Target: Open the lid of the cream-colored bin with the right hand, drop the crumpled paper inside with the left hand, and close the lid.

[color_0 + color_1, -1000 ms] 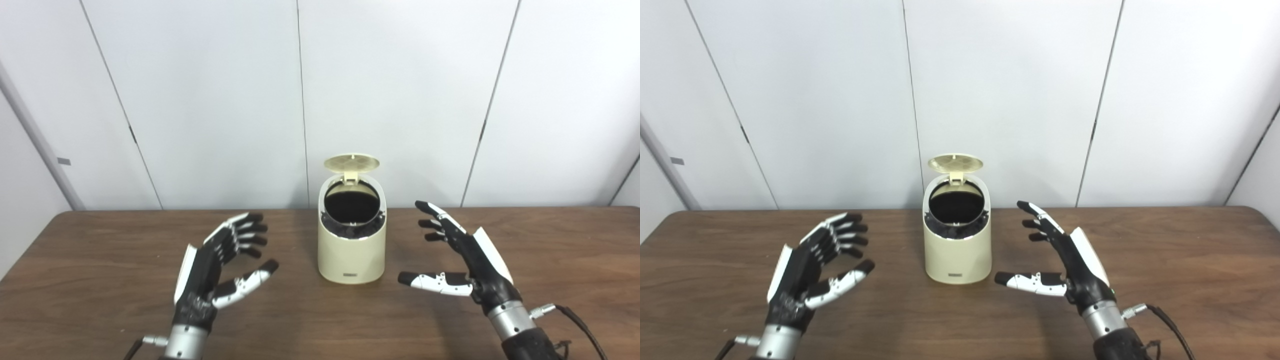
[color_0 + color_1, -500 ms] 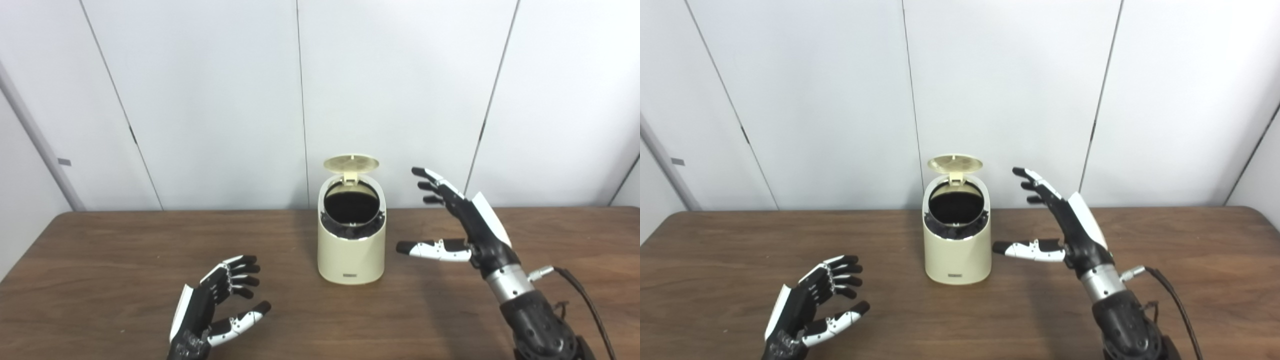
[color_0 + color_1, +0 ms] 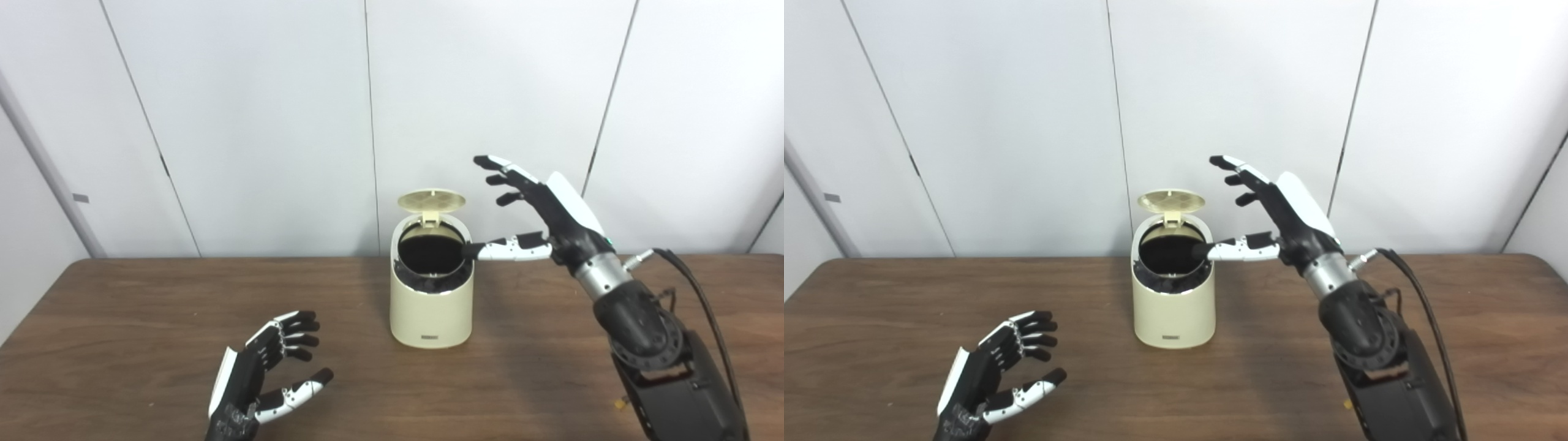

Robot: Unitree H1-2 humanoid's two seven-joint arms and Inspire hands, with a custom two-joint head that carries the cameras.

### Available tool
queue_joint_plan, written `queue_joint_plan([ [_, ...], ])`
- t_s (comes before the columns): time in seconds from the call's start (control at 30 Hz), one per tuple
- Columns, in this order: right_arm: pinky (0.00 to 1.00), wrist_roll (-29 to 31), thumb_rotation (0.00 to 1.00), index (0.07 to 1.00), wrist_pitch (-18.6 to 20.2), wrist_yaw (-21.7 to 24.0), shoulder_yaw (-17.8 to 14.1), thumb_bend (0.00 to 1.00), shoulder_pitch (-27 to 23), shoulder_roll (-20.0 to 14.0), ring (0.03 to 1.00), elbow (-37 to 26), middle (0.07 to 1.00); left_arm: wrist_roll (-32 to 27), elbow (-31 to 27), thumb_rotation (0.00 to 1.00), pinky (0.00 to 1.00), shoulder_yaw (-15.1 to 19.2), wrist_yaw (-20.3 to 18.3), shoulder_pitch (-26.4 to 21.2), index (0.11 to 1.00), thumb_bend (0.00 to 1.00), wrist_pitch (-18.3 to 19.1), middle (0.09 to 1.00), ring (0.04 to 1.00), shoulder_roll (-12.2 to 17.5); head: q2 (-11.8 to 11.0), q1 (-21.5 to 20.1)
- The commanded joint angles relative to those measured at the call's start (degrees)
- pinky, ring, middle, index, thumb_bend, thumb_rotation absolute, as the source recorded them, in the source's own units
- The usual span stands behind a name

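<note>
The right hand (image 3: 545, 205) is hovering with fingers apart beside the bin's (image 3: 430, 306) raised lid (image 3: 431, 199); the left hand (image 3: 260, 373) is waiting empty, fingers apart, low over the surface (image 3: 122, 318).

The bin (image 3: 431, 294) stands mid-tabletop (image 3: 122, 318); my left hand (image 3: 260, 373) lies before-left of it, my right hand (image 3: 539, 211) raised beside its right.

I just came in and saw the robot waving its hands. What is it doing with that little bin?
The cream-colored bin stands on the wooden table with its lid flipped up. The right hand is raised beside the lid, open and holding nothing, its thumb pointing at the rim. The left hand hovers low near the table's front, also open and empty. No crumpled paper is visible anywhere, and the inside of the bin looks dark. The lid is not yet closed.
</note>
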Motion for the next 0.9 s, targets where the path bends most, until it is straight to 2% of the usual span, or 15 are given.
queue_joint_plan([
  [0.0, 0.70, -0.29, 0.39, 0.885, 0.37, 0.55, 0.09, 0.72, -4.85, -0.95, 0.862, -0.11, 0.916, -0.98, 1.61, 0.00, 0.58, -0.73, -0.17, 1.19, 0.751, 0.65, -1.78, 0.726, 0.664, -1.26, 0.01, -0.02],
  [0.13, 0.74, -0.90, 0.43, 0.863, -1.15, 0.72, 1.11, 0.75, -6.49, -1.45, 0.887, 2.25, 0.902, -0.61, 1.25, 0.00, 0.58, -0.52, -0.02, 1.32, 0.752, 0.65, -1.56, 0.725, 0.662, -1.11, 0.02, 0.28],
  [0.33, 0.76, -2.64, 0.45, 0.830, -3.83, 0.38, 3.27, 0.72, -7.13, -2.15, 0.880, 3.19, 0.860, -0.99, 1.32, 0.00, 0.57, -0.35, -0.34, 1.15, 0.748, 0.65, -1.45, 0.716, 0.654, -0.72, 0.03, 0.28],
  [0.53, 0.81, -3.53, 0.51, 0.836, -1.28, 3.60, 4.70, 0.72, -7.25, -2.26, 0.944, 1.04, 0.875, -2.18, 0.95, 0.00, 0.58, -0.47, -1.09, 1.39, 0.755, 0.65, -1.08, 0.718, 0.659, -0.79, 0.08, 0.12],
  [0.87, 0.81, -3.80, 0.48, 0.792, -1.33, 6.55, 4.90, 0.72, -5.93, -2.17, 0.972, -3.22, 0.843, -1.52, 0.57, 0.00, 0.58, -0.50, -1.26, 1.38, 0.752, 0.65, -0.30, 0.710, 0.657, -1.25, 0.59, 0.41],
])
